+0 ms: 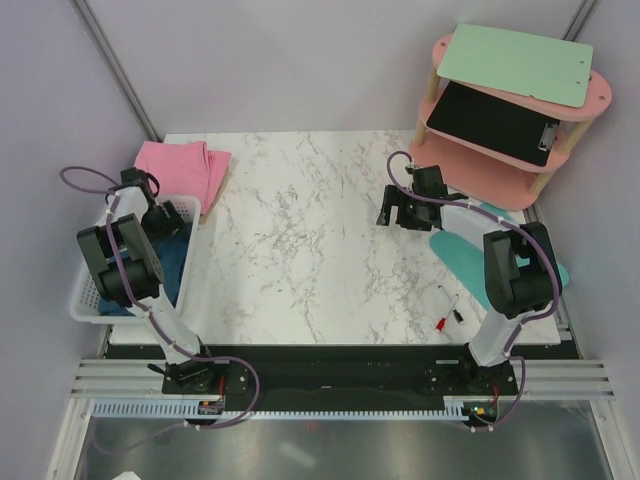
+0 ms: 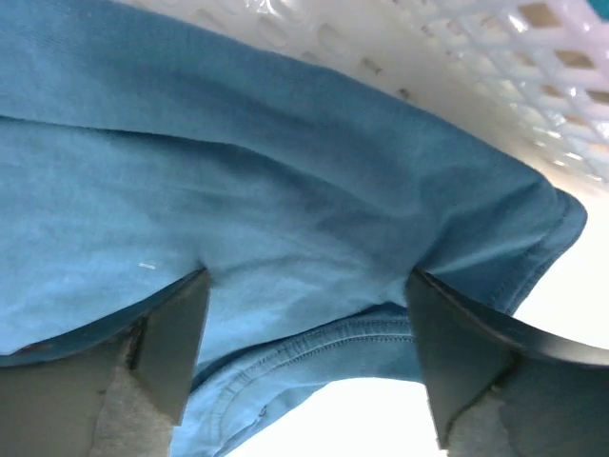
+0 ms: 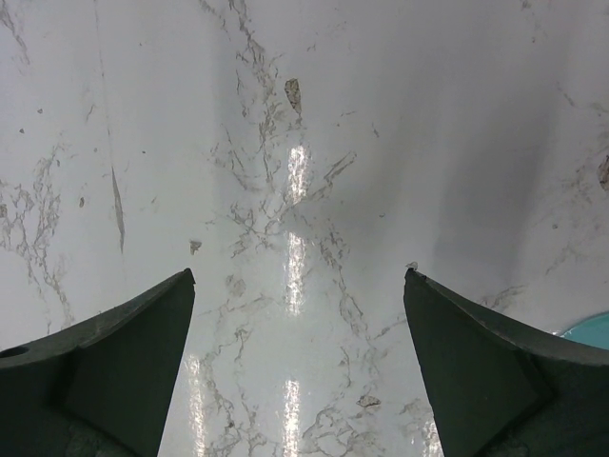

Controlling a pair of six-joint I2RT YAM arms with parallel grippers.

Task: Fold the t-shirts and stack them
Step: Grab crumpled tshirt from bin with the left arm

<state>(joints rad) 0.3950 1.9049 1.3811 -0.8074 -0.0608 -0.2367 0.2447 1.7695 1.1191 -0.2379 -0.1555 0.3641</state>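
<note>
The left gripper (image 2: 306,276) is down inside the white basket (image 1: 88,300). Its two fingers are spread wide apart. The blue t-shirt (image 2: 285,190) lies bunched between them and they have not pinched it. This shirt is all inside the basket, crumpled up against the basket's wall with one hem showing. It is not folded.

The pink t-shirt (image 1: 180,165) lies on the worktop (image 1: 300,260), just past the far end of the basket. It looks like a small flat bundle, so I think it is already folded. I cannot tell how neat it is.

The right gripper (image 3: 300,276) is well away from the basket, across the worktop. It is spread open too and holds nothing. Only bare worktop shows under it. The turquoise mat (image 1: 455,250) lies farther from the basket again, partly under the right arm.

So I think the job is about half done. The pink shirt seems ready. The blue one must be grabbed, lifted out of the basket, spread flat, folded and stacked with the pink one.
</note>
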